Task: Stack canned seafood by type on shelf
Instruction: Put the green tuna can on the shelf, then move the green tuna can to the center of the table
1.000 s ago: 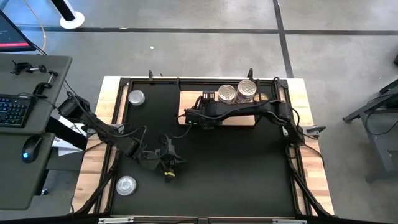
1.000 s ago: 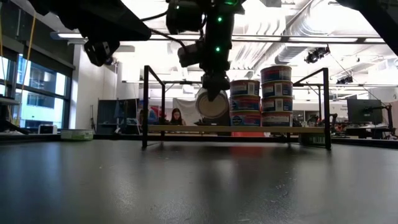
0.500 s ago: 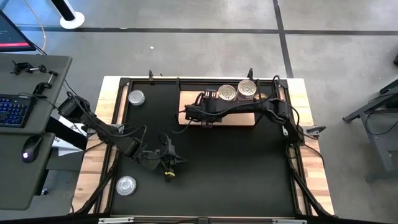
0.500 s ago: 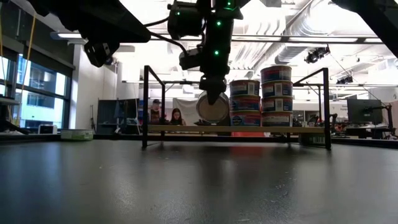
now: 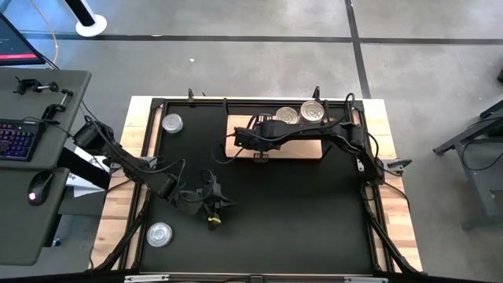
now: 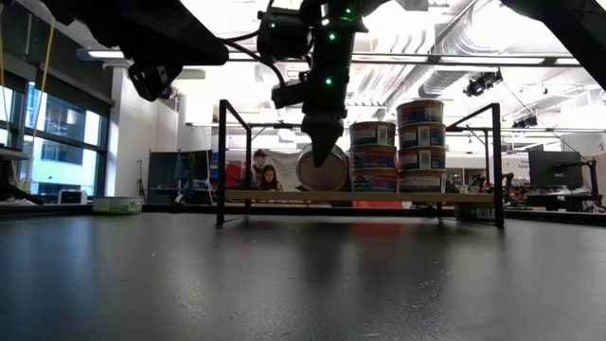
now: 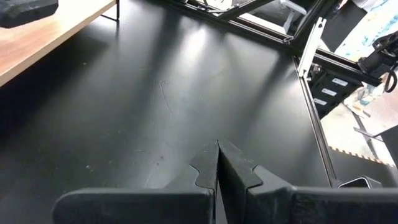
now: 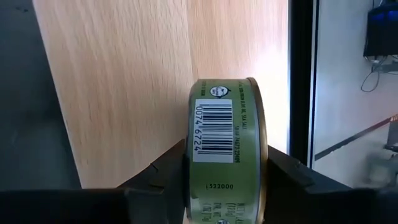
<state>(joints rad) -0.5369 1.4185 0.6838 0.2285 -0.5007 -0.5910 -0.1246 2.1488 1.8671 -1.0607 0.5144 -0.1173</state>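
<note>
A: Where is the right claw (image 6: 320, 152)?

B: Over the shelf (image 5: 302, 148), at its end away from the two stacks (image 6: 399, 148). It pinches a green tin (image 8: 227, 144) on edge, one finger on each flat face, barcode toward the wrist camera.

A: Is the tin down on the shelf?

B: In the low view it (image 6: 323, 169) sits at the board's level, just beside the nearer stack; I can't tell whether it touches the wood.

A: And the left claw (image 5: 209, 206)?

B: Well away from the shelf, high over the black mat (image 5: 299, 212), fingers (image 7: 208, 167) pressed together, holding nothing.

A: Other tins?

B: Three lie off the shelf: one (image 5: 171, 123) by the mat's corner level with the shelf, another (image 5: 159, 233) farther off, beyond the left claw, and a third just past the shelf's right end.
</note>
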